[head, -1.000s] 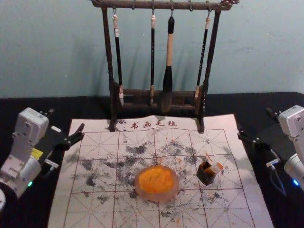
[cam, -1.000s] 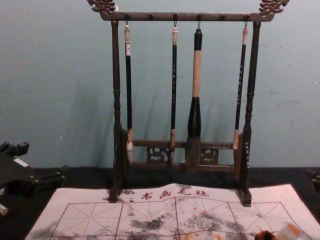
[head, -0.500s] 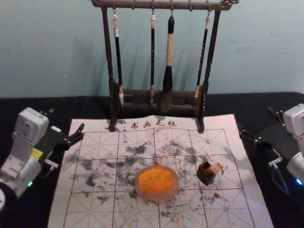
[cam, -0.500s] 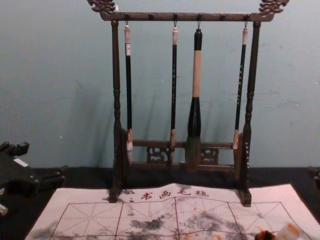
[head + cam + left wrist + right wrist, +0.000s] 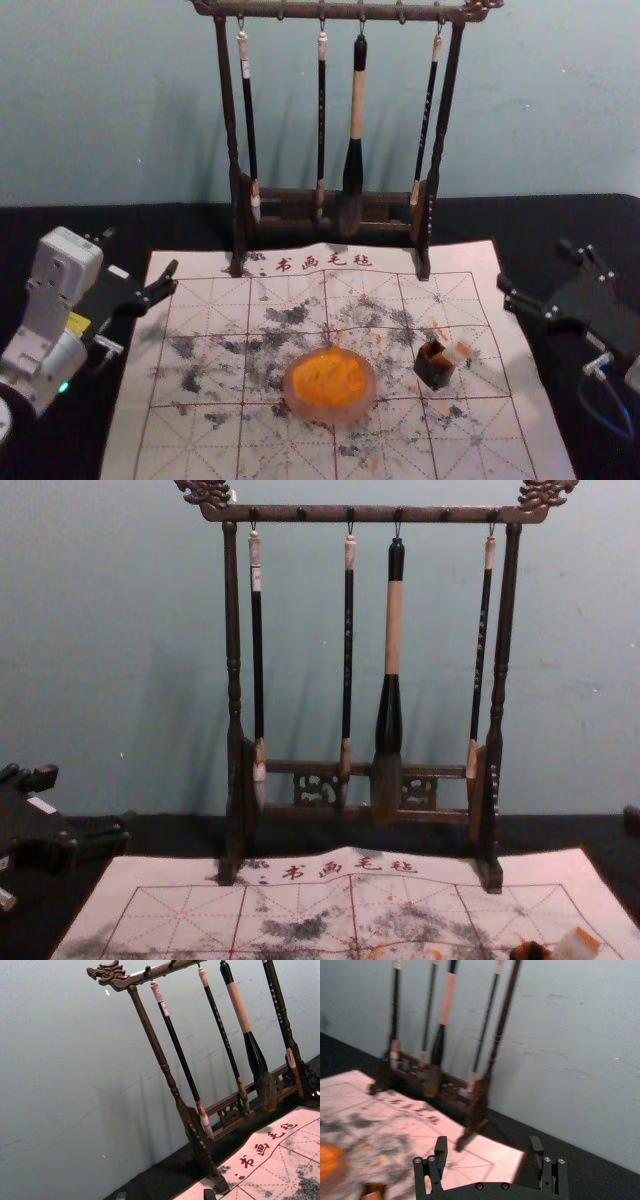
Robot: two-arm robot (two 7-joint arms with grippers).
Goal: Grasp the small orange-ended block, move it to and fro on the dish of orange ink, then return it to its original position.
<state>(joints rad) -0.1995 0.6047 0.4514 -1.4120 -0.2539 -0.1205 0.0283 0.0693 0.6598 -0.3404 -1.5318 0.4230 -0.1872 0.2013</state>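
At opposite sides of the mat [image 5: 125, 440], left jaws [image 5: 140, 252] and right jaws [image 5: 536, 267] point forward, both parted.

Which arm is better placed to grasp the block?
Probably the right: its open gripper is on the block's side of the dish. The left gripper is across the mat, by its left edge.

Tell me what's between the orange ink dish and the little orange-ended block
Going from the dish, the head view shows smudged, gridded mat, then a small dark box, whose edge the block overlaps there.
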